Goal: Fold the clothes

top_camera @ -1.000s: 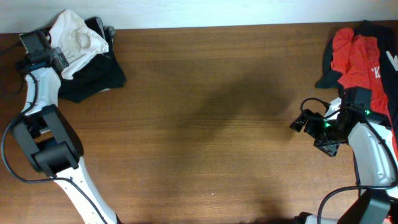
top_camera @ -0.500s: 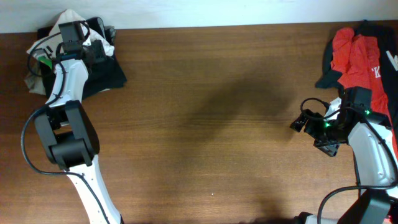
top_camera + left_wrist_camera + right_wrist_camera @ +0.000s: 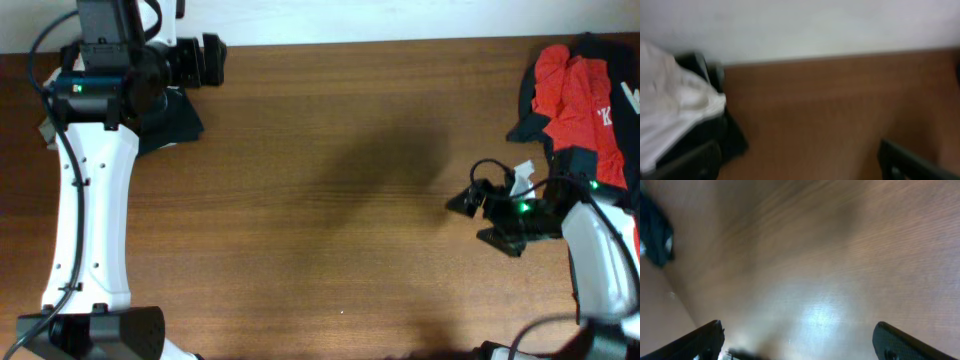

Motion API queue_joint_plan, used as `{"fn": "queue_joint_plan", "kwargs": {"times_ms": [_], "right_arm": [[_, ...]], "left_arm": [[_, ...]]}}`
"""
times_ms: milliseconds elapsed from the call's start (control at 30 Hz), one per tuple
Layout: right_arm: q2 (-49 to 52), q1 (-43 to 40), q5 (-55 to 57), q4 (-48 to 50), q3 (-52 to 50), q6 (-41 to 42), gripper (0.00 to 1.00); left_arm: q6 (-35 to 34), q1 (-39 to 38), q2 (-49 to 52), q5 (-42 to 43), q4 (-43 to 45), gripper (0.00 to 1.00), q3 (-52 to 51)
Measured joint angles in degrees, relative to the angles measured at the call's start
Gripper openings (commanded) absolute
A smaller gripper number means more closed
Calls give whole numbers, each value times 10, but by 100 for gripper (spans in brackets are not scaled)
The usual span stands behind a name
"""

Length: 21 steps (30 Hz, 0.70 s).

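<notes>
The left arm has swung up over the far-left corner of the counter [image 3: 330, 200]. Its left gripper [image 3: 212, 62], which was over the clothing pile half a second ago, now points along the far edge just past that pile. The right gripper [image 3: 462, 201] has edged slightly inward from the right edge.

Both pincers are spread and hold nothing. Each wrist view shows bare wood between the finger tips, though in the left one the clothing pile also reaches in beside the left finger.

The white T-shirt [image 3: 670, 112] lies crumpled in the far-left corner on top of a dark garment [image 3: 733, 141]. From overhead the arm hides most of it. A red garment [image 3: 570, 90] is heaped in the far-right corner.

The step in hand appears to be fetching the shirt into the open middle so it can be spread out. To do that well, the left gripper should probably come back over the pile and pinch only the white cloth at a raised fold. It should stay clear of the dark layer beneath, so that layer is not dragged along. Drawing the shirt low across the wood toward the centre would likely help it lie flat. The right gripper could then take an opposite edge.
</notes>
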Motion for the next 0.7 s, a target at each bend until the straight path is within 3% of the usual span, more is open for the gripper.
{"fn": "queue_joint_plan", "kwargs": {"times_ms": [133, 233, 300, 433, 567, 633, 700], "right_arm": [[-265, 1, -20, -97, 0, -52, 99], [-446, 1, -27, -108, 0, -30, 99], [-502, 1, -28, -113, 0, -22, 99], [-517, 2, 1, -133, 0, -22, 99], [-594, 97, 72, 0, -18, -24, 99], [-659, 196, 148, 117, -78, -25, 99], [-716, 225, 202, 235, -171, -26, 99]], "left_arm": [[0, 0, 0, 0, -35, 99, 0], [0, 0, 1, 0, -37, 99, 0], [0, 0, 1, 0, -37, 99, 0], [0, 0, 1, 0, -37, 99, 0], [0, 0, 1, 0, -37, 99, 0], [0, 0, 1, 0, -37, 99, 0], [0, 0, 1, 0, -37, 99, 0]]}}
